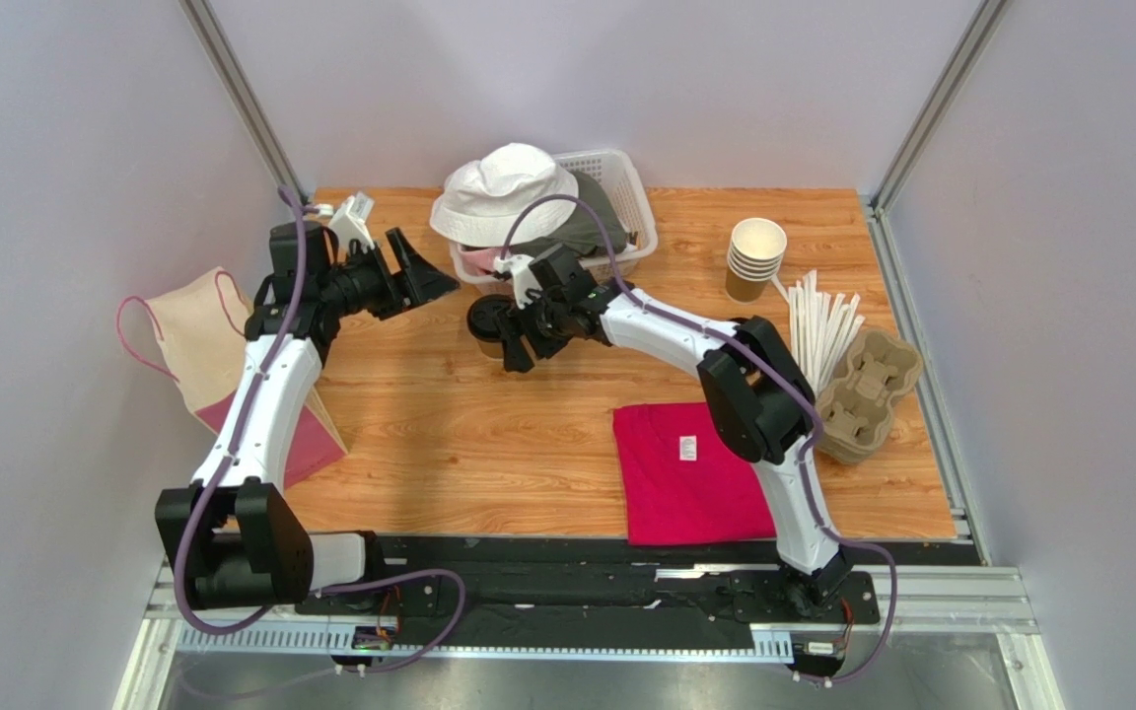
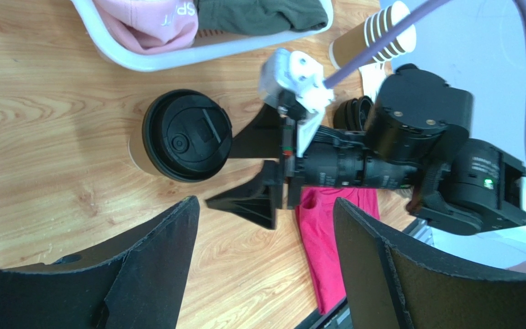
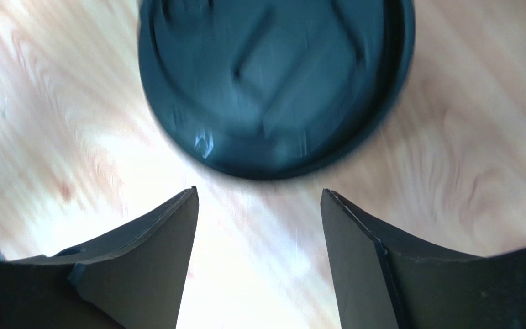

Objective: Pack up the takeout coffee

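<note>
The takeout coffee (image 1: 488,315), a tan paper cup under a round black lid, stands upright on the wooden table just in front of the white basket. My right gripper (image 1: 518,337) hovers right beside it, open. In the right wrist view the black lid (image 3: 272,82) lies just beyond the open right gripper (image 3: 257,193), with only bare wood between the fingertips. My left gripper (image 1: 430,274) is open a short way to the left of the cup. The left wrist view shows the capped cup (image 2: 187,135), the right gripper's fingers (image 2: 248,199) next to it, and the empty left gripper (image 2: 264,202).
A white basket (image 1: 633,222) with a white hat (image 1: 505,190) and clothes sits at the back. At the right are a stack of lidless tan cups (image 1: 755,259), white straws (image 1: 826,329) and a cardboard cup carrier (image 1: 870,392). A red shirt (image 1: 685,474) lies in front. A tan and pink bag (image 1: 211,348) lies at the left edge.
</note>
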